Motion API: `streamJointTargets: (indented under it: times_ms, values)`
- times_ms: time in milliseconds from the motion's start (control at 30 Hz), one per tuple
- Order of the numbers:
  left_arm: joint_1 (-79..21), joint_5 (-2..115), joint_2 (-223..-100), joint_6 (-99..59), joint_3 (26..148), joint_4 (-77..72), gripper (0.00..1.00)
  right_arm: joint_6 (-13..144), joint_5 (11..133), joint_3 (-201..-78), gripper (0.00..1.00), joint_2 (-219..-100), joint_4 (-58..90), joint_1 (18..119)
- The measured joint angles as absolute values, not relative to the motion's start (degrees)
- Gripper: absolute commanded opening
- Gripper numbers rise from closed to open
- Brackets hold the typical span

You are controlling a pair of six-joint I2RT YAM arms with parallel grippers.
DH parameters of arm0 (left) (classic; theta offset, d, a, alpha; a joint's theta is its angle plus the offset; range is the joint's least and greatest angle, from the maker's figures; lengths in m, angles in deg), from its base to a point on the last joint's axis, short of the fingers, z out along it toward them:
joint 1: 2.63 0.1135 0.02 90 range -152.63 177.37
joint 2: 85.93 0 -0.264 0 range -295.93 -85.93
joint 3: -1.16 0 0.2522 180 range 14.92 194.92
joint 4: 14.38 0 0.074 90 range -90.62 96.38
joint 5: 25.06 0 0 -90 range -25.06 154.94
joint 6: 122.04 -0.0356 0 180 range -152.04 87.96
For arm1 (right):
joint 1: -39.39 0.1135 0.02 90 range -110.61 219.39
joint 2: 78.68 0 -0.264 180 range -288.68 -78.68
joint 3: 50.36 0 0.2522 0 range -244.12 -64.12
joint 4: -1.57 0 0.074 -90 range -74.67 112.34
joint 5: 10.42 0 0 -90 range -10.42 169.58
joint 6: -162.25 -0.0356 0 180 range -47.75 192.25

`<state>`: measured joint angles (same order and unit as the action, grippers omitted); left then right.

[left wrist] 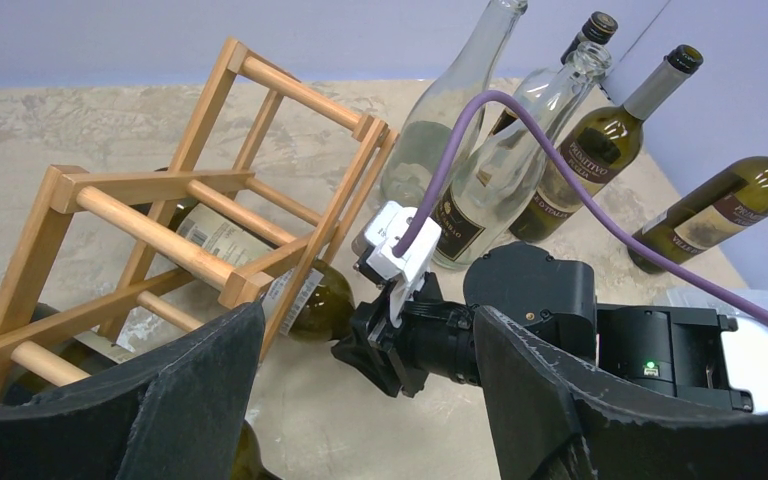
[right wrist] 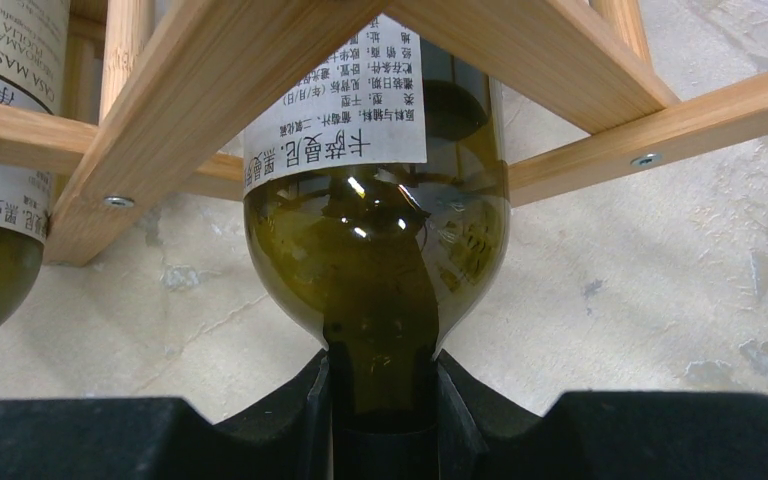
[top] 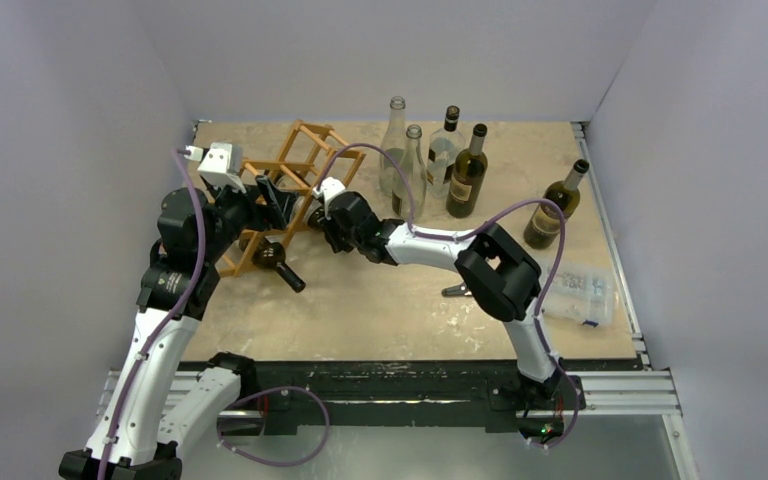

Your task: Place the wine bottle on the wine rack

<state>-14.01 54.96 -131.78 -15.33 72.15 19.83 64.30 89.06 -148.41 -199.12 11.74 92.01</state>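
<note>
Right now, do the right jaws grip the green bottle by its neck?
Yes, the right jaws clamp the neck of the green bottle.

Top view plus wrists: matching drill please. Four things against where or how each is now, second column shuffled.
Things:
1. right gripper
2. left gripper
3. wine rack
4. clear plastic bag

States:
A. lying near the right edge of the table
B. jaws apart, nothing between them
C. closed on the neck of a green bottle
D. has bottles lying in its cells

Pairs: 1-C, 2-B, 3-D, 4-A
</note>
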Motion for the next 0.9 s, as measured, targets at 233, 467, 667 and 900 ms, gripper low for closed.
streamJointTargets:
  times_ms: [233,467,667,900]
  values:
    - [-14.0,54.9,-131.8,-15.3,72.2,19.8,0.76,64.2,89.0,-148.7,0.42,-199.5,11.4,92.0]
    - [-14.0,55.0,-131.8,-15.3,72.2,19.9,0.76,64.4,89.0,-147.3,0.63,-197.7,7.3,92.0]
    - [-14.0,54.9,-132.0,-15.3,72.2,20.0,0.76,64.2,88.6,-143.0,0.68,-190.4,6.5,92.3]
    - [-14.0,54.8,-132.0,-15.2,72.2,20.0,0.76,62.9,87.6,-135.7,0.67,-181.2,7.2,92.9]
